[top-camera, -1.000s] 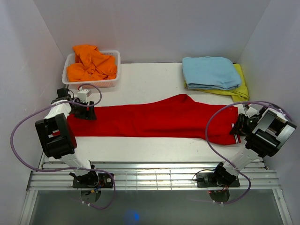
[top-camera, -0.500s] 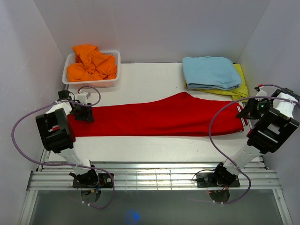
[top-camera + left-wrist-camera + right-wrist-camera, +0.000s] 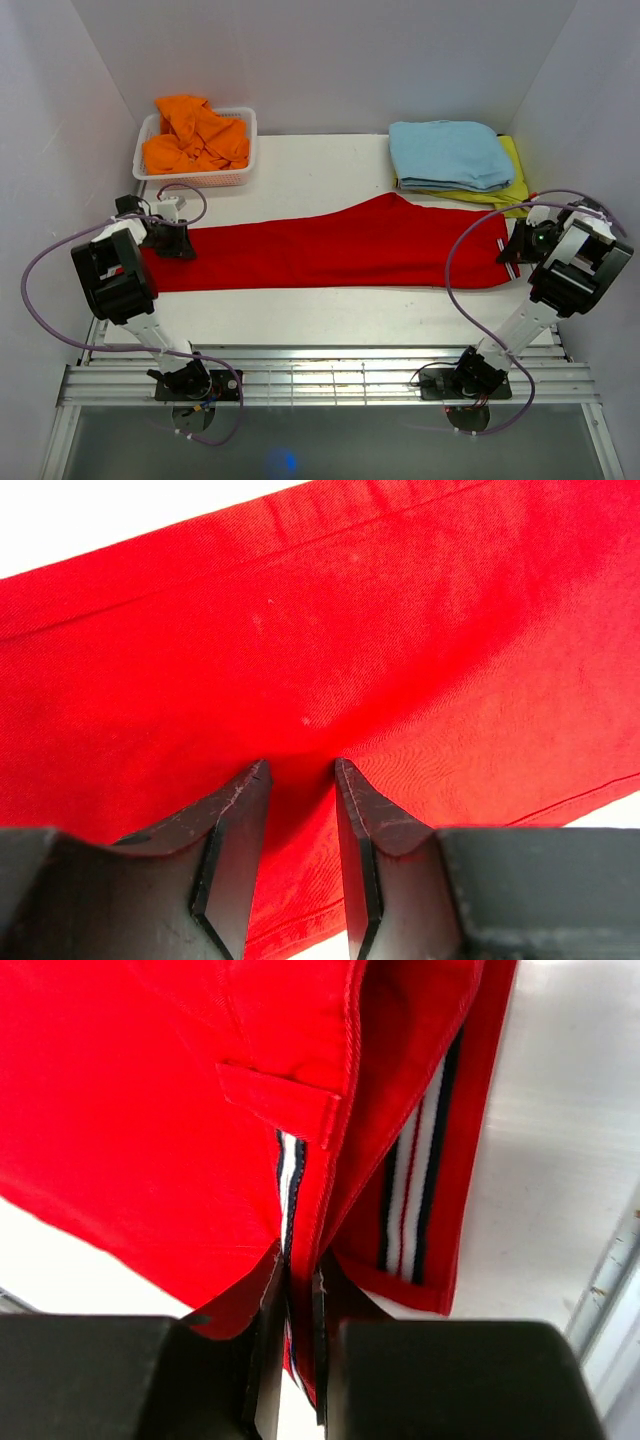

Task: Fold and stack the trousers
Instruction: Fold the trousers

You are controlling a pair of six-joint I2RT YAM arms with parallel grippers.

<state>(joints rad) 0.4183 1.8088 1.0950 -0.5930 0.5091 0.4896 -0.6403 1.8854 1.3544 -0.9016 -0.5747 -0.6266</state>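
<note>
The red trousers [image 3: 330, 250] lie flat and stretched in a long band across the table, legs to the left and waist to the right. My left gripper [image 3: 178, 240] is at the leg end, and in the left wrist view it [image 3: 302, 768] is part open at the red fabric [image 3: 350, 630]. My right gripper [image 3: 517, 247] is at the waist end, and in the right wrist view it [image 3: 300, 1260] is shut on the waist edge of the trousers [image 3: 120, 1110]. The white and dark striped waistband [image 3: 415, 1190] shows beside it.
A white basket [image 3: 196, 180] with an orange garment [image 3: 195, 135] stands at the back left. A folded light blue garment [image 3: 450, 152] lies on a yellow one [image 3: 515, 190] at the back right. White walls close in on both sides. A metal rail [image 3: 320, 375] runs along the near edge.
My right gripper has swung the waist end away from the near edge, pulling the trousers straight. My left gripper has lowered slightly at the leg end.
</note>
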